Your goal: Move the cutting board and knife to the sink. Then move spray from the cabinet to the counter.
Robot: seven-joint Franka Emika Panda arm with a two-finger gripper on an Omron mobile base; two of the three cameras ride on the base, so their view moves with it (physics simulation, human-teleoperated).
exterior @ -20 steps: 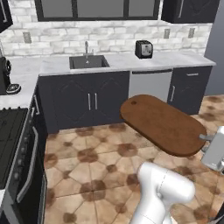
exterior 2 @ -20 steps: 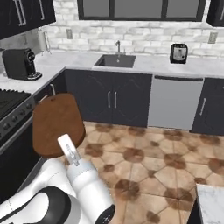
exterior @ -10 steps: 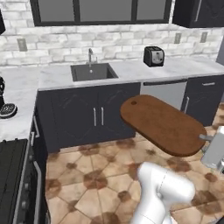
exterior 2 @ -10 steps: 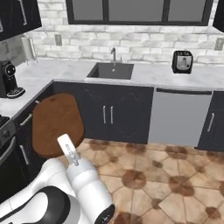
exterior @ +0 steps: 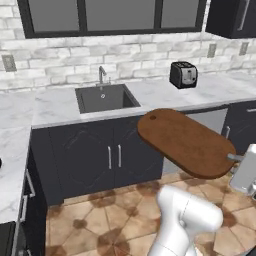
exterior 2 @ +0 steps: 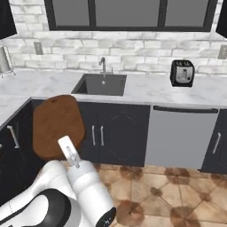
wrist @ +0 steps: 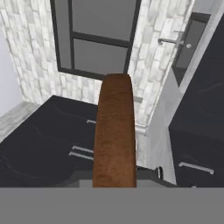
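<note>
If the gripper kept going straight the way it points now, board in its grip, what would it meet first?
The gripper is shut on the cutting board, whose far end leads. Along that line stands the brick wall under the window, near the sink. The board would probably reach it first; depth is unclear.

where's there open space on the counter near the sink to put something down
Bare marble counter lies between the sink and the toaster, and again left of the sink toward the corner. The basin itself looks bare. The faucet crowds the strip behind it.
</note>
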